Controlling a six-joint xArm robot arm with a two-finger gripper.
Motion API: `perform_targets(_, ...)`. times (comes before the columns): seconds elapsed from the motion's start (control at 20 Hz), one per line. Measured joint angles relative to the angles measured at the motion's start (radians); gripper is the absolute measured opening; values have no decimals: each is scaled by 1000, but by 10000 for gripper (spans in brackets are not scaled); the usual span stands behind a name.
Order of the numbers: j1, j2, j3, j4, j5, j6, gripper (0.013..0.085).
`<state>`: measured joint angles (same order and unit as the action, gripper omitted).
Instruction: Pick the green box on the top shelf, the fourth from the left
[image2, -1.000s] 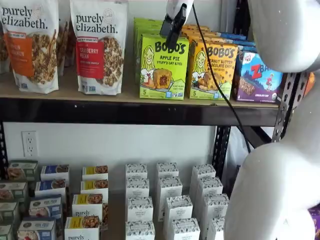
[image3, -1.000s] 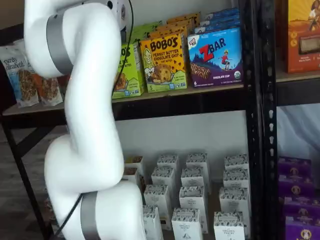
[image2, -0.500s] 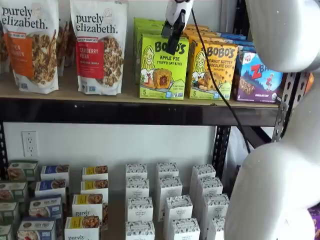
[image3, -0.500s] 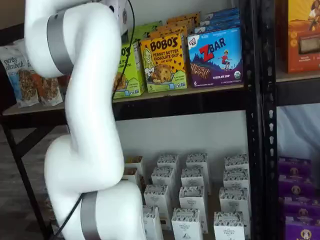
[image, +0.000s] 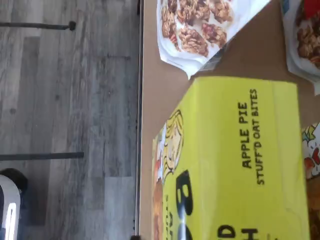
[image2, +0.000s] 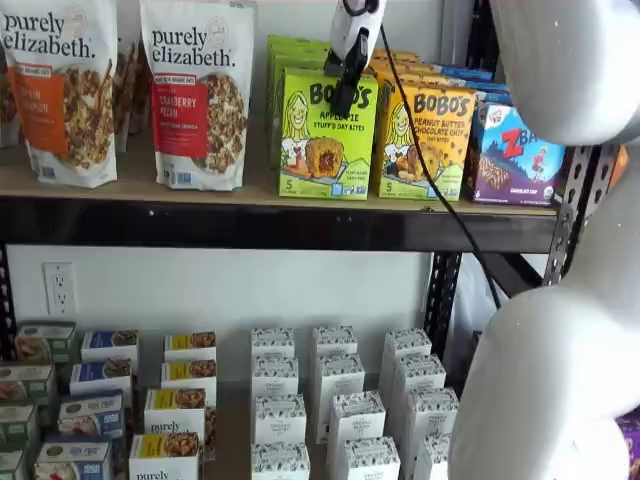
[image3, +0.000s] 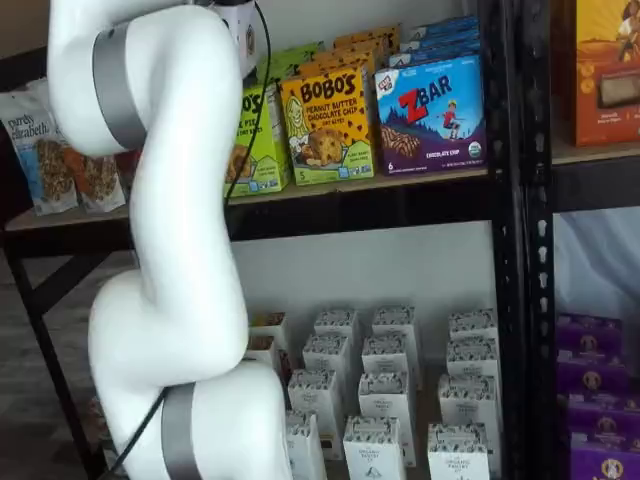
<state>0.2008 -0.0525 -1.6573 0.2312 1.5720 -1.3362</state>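
Standing upright – the green box (image2: 327, 135), lime, cartoon blonde girl; gripper (image2: 345, 95) fingers side-on – state unclear.

Green box (image2: 327, 135) was lime green, black lettering, blonde cartoon girl; neighbouring Bobo's box (image2: 428, 143) yellow-orange; ZBar box (image3: 430, 115) blue-purple with red letters; granola pouches (image2: 198, 92) white with red and orange panels; top shelf (image2: 250, 192) tan board, black front beam; arm (image3: 170, 230) white, grey bands

The rack is viewed front-on in both shelf views, one skewed sideways. The top shelf (image2: 250, 190) is shared; it's seen close-up from above in the wrist view.
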Motion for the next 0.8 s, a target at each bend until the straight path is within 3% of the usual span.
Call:
perform_targets(0.3, 2, -2, 8, 5, -8, 1, 650)
perform_targets(0.55, 4, -4, 12, 5, -12, 3, 650)
perform_targets(0.8, 6, -8, 19, 8, -18, 4, 530)
